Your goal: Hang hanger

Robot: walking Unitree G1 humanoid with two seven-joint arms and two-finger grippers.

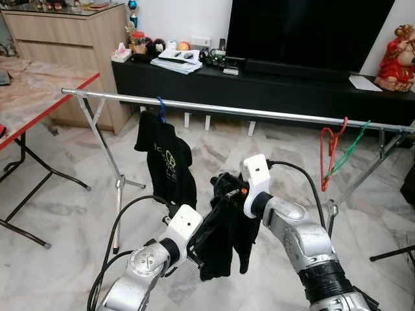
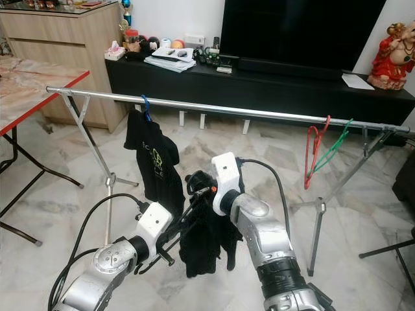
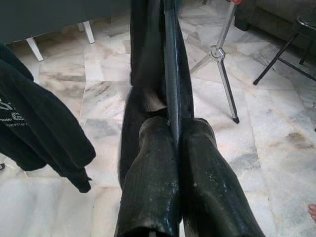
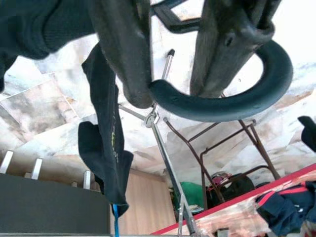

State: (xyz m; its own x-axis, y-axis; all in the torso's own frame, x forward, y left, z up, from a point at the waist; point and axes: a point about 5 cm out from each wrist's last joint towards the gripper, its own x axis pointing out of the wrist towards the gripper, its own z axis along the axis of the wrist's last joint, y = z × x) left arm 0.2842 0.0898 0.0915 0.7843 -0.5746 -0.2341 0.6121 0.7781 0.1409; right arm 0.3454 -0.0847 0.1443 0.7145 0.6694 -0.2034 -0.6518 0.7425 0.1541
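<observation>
A silver clothes rail (image 1: 227, 111) crosses in front of me at chest height. Below its middle I hold a black hanger draped with a black garment (image 1: 224, 227). My right gripper (image 4: 170, 94) is open at the hanger's curved hook (image 4: 237, 106), just under the rail. My left gripper (image 3: 175, 133) is shut on the hanger's thin dark bar (image 3: 171, 74), lower and to the left. A black T-shirt (image 1: 165, 162) hangs from a blue hanger (image 1: 160, 107) on the rail's left part.
A red hanger (image 1: 329, 155) and a green hanger (image 1: 350, 149) hang near the rail's right end. The rack's legs (image 1: 120, 188) stand on the marble floor. A red-edged table (image 1: 39, 97) is left; a black TV console (image 1: 259, 84) lies behind.
</observation>
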